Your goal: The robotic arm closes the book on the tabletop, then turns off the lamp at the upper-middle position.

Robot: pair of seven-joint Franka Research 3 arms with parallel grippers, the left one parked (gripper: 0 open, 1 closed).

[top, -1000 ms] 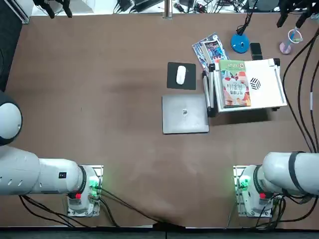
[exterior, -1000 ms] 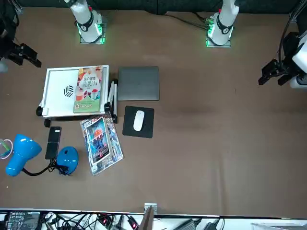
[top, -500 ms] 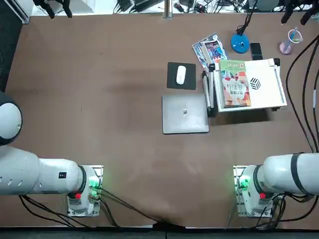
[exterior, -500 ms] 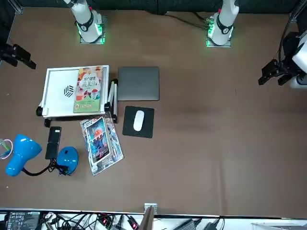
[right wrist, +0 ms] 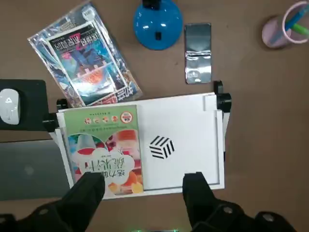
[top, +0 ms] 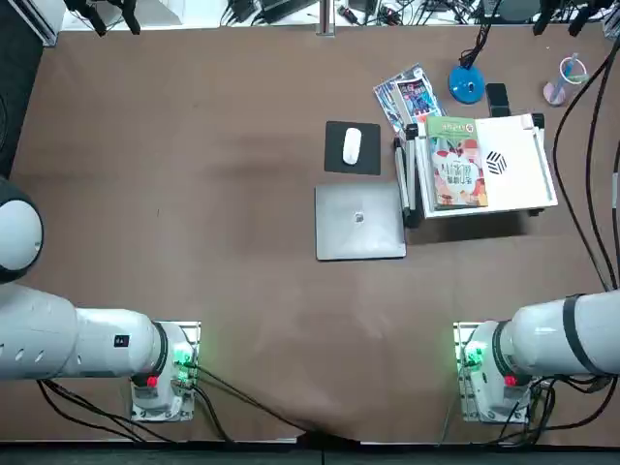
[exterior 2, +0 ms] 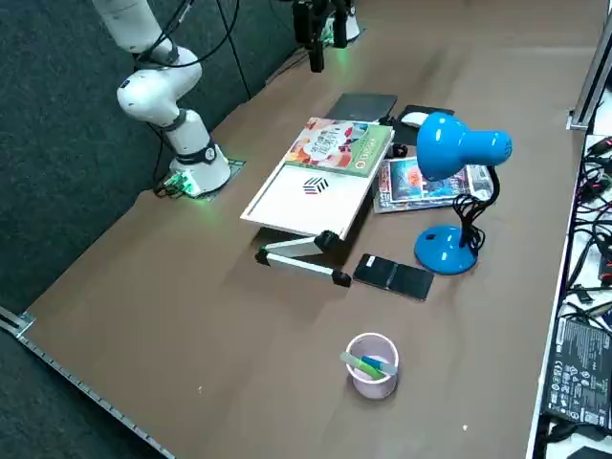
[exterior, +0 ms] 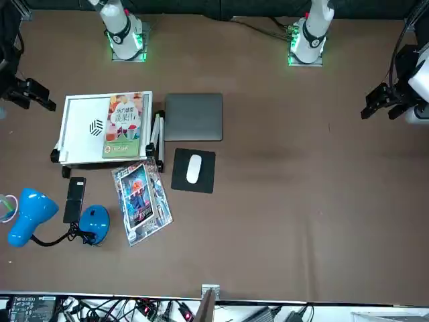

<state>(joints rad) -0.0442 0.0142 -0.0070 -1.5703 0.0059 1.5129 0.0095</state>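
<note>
Update: book (top: 459, 165) unchanged over the last second, closed, green cover up on the white stand (right wrist: 185, 125), right part of the tabletop (top: 242, 194). No pages showing, so I'd call the closing step done.

What did change: right gripper (right wrist: 145, 179) and the cables (top: 590, 165) by the arm. In the front view the gripper sits a bit further down the picture than half a second ago. Small shift. Reads as repositioning for the lamp (exterior 2: 442, 146), not more book work.

Gripper is open, fingers wide apart, nothing between them. It's up in the air on the near side of the stand, touching nothing.

Lamp is on the far side of the stand, blue base (exterior: 94, 223) beside the black phone (exterior: 74, 200), near the leaflets (exterior: 143, 202). No glow visible from its head; can't confirm on or off, can't make out the switch for certain.

Next: travel far, stay high over stand and book, then come down at the base. Risks: clipping the lamp head or gooseneck, nudging the phone, or a light base sliding when pressed.
</note>
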